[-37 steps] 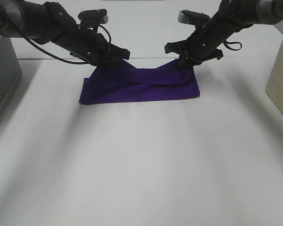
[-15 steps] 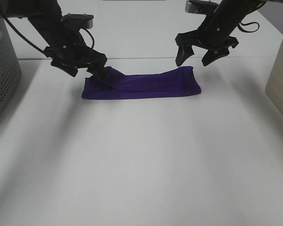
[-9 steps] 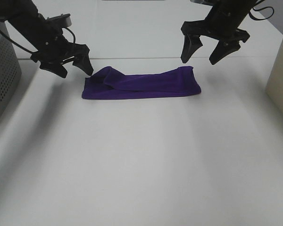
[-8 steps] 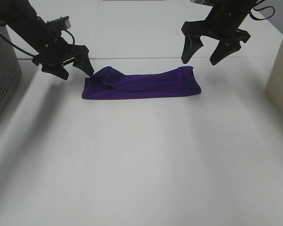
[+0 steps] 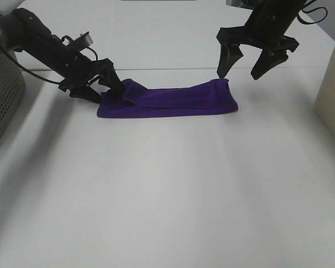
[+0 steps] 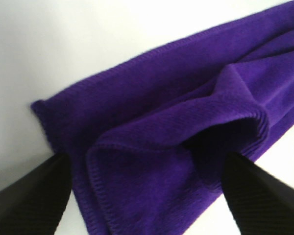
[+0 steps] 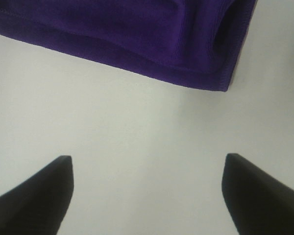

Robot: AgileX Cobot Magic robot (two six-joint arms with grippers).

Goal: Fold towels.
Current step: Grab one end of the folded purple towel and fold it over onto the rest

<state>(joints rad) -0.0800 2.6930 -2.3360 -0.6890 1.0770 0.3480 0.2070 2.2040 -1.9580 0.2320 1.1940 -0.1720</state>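
Purple towel [image 5: 167, 100] lies folded long on the white table [image 5: 167, 195]; left gripper [image 5: 107, 92] spread wide at its left end, right gripper [image 5: 238, 75] gaping above the other, both empty.

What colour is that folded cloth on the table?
The cloth is plain deep purple, with no pattern; the left wrist view shows it best.

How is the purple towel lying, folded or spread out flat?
Folded. The towel lies on the table as a long narrow strip; the left wrist view shows stacked layers with one loose fold bulging up.
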